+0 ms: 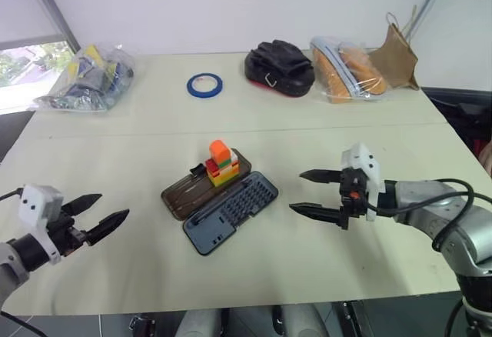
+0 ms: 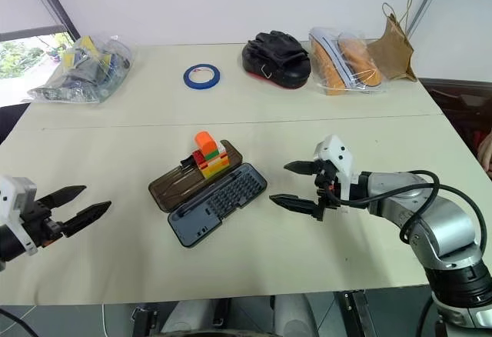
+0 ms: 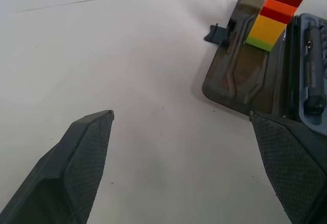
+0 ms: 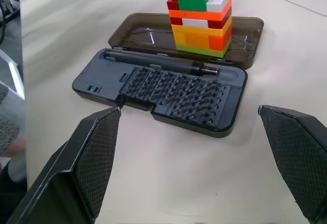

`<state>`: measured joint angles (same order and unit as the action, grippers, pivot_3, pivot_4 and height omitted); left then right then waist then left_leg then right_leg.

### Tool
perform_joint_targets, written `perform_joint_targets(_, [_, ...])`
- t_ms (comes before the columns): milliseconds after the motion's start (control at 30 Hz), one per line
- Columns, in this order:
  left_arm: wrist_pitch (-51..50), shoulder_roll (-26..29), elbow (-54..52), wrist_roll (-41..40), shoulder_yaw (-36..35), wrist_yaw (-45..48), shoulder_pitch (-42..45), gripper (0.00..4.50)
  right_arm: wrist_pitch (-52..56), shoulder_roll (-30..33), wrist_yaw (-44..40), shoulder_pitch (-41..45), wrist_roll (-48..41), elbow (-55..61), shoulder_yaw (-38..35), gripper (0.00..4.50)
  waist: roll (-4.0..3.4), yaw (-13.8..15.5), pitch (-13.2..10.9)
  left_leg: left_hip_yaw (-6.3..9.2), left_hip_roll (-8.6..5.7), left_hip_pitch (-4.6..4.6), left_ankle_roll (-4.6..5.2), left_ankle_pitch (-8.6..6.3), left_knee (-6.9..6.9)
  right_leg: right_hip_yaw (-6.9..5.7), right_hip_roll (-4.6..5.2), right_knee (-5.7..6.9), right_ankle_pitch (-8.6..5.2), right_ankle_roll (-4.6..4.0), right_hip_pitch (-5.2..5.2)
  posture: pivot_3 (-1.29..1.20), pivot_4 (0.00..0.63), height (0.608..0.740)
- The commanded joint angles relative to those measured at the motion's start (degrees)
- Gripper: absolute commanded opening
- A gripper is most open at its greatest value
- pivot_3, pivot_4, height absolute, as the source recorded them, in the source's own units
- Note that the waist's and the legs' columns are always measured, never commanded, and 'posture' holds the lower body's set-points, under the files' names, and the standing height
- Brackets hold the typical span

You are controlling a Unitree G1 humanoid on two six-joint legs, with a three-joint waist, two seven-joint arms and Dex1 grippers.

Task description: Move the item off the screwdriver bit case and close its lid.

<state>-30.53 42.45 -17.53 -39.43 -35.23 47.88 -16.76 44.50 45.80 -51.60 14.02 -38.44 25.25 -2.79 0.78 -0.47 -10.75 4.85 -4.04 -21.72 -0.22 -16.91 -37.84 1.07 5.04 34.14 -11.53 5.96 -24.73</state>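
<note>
Two claws, left [image 1: 108,212] and right [image 1: 307,191], gape wide and empty beside the open bit case [image 1: 219,197] mid-desk [image 1: 369,268]. Brick stack [image 1: 221,162] stands on its brown lid [image 1: 183,192]; if you nudge it off-centre, expect it to topple onto the bits.

No legible text, label, brand, number or sign appears in any view. The screwdriver bit case [image 4: 168,98], at centre frame, carries no readable marking. The clear bags at the upper left and upper right show colours only, no readable print.
</note>
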Motion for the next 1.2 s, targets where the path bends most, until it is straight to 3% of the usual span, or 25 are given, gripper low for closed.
perform_joint_targets(33, [1.5,1.2,1.4,-0.1,0.7,1.4,3.4,4.44,1.0,-0.4,-0.6,2.4,-2.7,2.1,-0.5,4.49,0.00,0.1,0.0,0.00,0.00,0.00,0.00,0.00,0.00,-0.01,0.00,0.00,0.00,0.00,0.00,0.00,0.150,0.740])
perform_joint_targets(233, [9.1,3.3,10.8,8.3,17.2,9.6,21.5,4.44,3.5,-1.8,-0.3,8.0,-5.5,4.8,2.2,4.49,-0.03,1.1,0.0,0.01,-0.06,0.02,-0.02,0.02,-0.07,-0.06,-0.10,0.02,0.07,0.01,0.04,0.00,0.150,0.740])
perform_joint_targets(467, [17.1,-3.1,27.0,15.8,31.1,16.0,38.6,4.44,4.5,-3.9,4.4,8.7,-5.9,7.1,1.9,4.49,-0.01,1.3,0.0,-0.01,-0.14,-0.25,0.02,0.01,-0.06,-0.03,-0.06,0.06,0.20,0.22,-0.25,0.00,0.150,0.740])
perform_joint_targets(567, [19.1,-7.2,32.7,17.5,34.2,17.1,43.8,4.44,4.6,-4.2,6.4,6.1,-6.0,9.1,1.2,4.49,-0.01,1.3,0.0,0.03,-0.18,-0.66,-0.04,0.05,-0.19,-0.05,-0.02,0.17,0.33,0.38,-0.65,0.00,0.150,0.740])
perform_joint_targets(800, [23.2,-12.3,42.1,20.5,38.1,21.1,50.5,4.44,4.8,-5.2,11.1,2.5,-6.6,12.1,-0.4,4.49,-0.01,0.9,0.0,-0.03,-0.17,-0.67,-0.01,0.04,-0.21,0.02,-0.06,0.17,0.39,0.43,-0.66,0.00,0.150,0.740])
perform_joint_targets(1067, [25.1,-15.9,46.0,22.5,38.9,21.4,52.8,4.44,4.5,-5.6,13.8,0.7,-7.2,13.2,-1.0,4.49,-0.01,1.1,0.0,-0.03,-0.20,-0.68,0.01,0.04,-0.28,0.01,-0.05,0.17,0.40,0.45,-0.63,0.00,0.150,0.740])
perform_joint_targets(1200, [26.1,-17.4,46.3,23.3,38.9,20.7,52.4,3.25,4.1,-5.8,14.1,0.9,-7.0,12.8,-0.4,4.50,0.00,1.2,0.0,-0.03,-0.20,-0.67,0.01,0.04,-0.30,0.00,-0.05,0.18,0.40,0.45,-0.62,0.00,0.150,0.740])
